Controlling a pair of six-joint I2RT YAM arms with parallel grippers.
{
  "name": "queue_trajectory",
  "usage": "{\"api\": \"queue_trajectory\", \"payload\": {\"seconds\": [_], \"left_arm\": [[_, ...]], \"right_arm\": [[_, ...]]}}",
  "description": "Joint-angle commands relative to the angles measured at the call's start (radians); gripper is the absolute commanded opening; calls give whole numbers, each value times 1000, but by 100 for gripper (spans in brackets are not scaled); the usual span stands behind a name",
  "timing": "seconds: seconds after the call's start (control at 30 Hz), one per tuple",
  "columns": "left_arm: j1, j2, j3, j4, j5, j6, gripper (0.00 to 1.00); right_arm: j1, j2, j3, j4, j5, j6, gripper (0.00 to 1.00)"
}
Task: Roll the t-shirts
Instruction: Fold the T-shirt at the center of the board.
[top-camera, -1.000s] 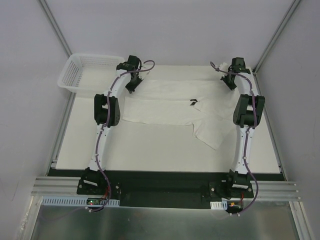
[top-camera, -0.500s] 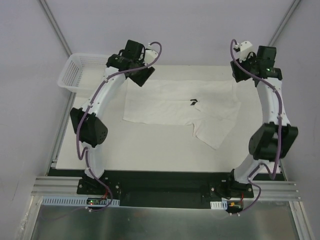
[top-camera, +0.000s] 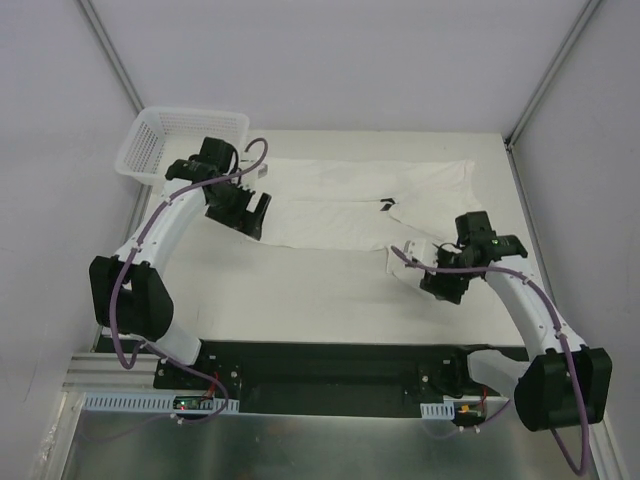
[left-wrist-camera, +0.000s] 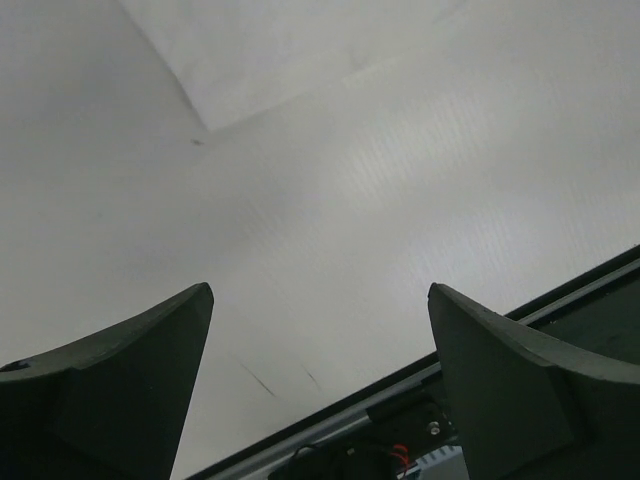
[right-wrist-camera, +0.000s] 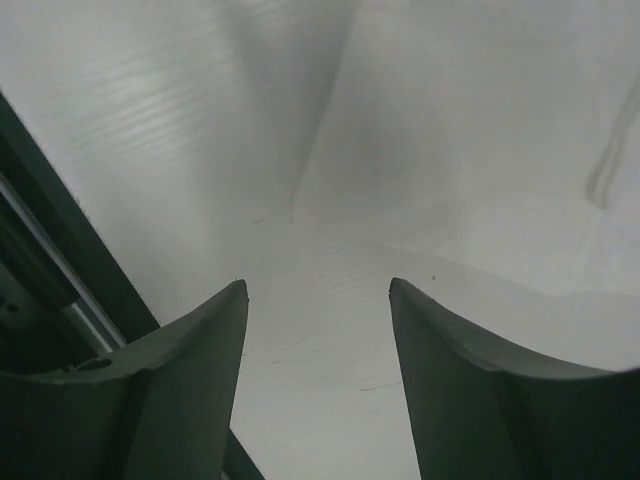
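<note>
**Mara:** Where did the t-shirt lie?

**Jon:** It was spread flat across the far half of the white surface, with its long side running left to right. The small dark neck tag showed near the middle. On the right, part of the cloth reached toward the near edge and ran under the right arm.

**Mara:** Was either claw holding it?

**Jon:** No. The left claw hung by the shirt's left end with its fingers spread wide and nothing between them. In its wrist view there was only bare surface below the gap, and a corner of the cloth lay farther off.

**Mara:** And the right claw?

**Jon:** The right claw was by the shirt's near right part. It was parted too, though less widely, and it pinched nothing. Its wrist view showed bare surface between the fingers, and the edge of the cloth lay just beyond the tips, with a soft crease running away from them.

**Mara:** Was either claw touching the cloth?

**Jon:** I couldn't tell from above. In the wrist views both sets of tips looked clear of it.

**Mara:** What else was there?

**Jon:** A white mesh basket stood at the far left corner, just beyond the left arm and apart from the shirt.
</note>
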Motion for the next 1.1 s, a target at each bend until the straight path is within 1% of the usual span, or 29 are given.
{"api": "queue_trajectory", "payload": {"seconds": [0.0, 0.1, 0.2, 0.27, 0.4, 0.63, 0.8, 0.93, 1.03, 1.07], "left_arm": [[145, -86, -119, 26, 90, -54, 88], [211, -100, -169, 40, 139, -76, 87], [246, -120, -203, 46, 132, -64, 87], [277, -136, -216, 46, 110, -58, 87], [338, -153, -231, 43, 124, -61, 87], [380, -146, -242, 41, 113, -54, 87], [383, -137, -233, 38, 109, -51, 87], [386, -124, -222, 35, 106, -48, 87], [388, -110, -213, 34, 113, -51, 87], [385, -106, -210, 34, 124, -54, 87]], "right_arm": [[0, -137, -126, 55, 26, -294, 62], [3, -141, -172, 83, -23, -340, 61], [6, -112, -200, 98, -43, -407, 60], [6, -70, -217, 114, -37, -425, 58], [6, 18, -214, 144, -31, -449, 56], [8, 131, -177, 158, -43, -486, 52], [8, 182, -179, 160, -20, -512, 50], [8, 219, -194, 189, -5, -500, 48], [8, 248, -197, 218, 20, -469, 43], [6, 265, -194, 224, 21, -460, 38]]}}
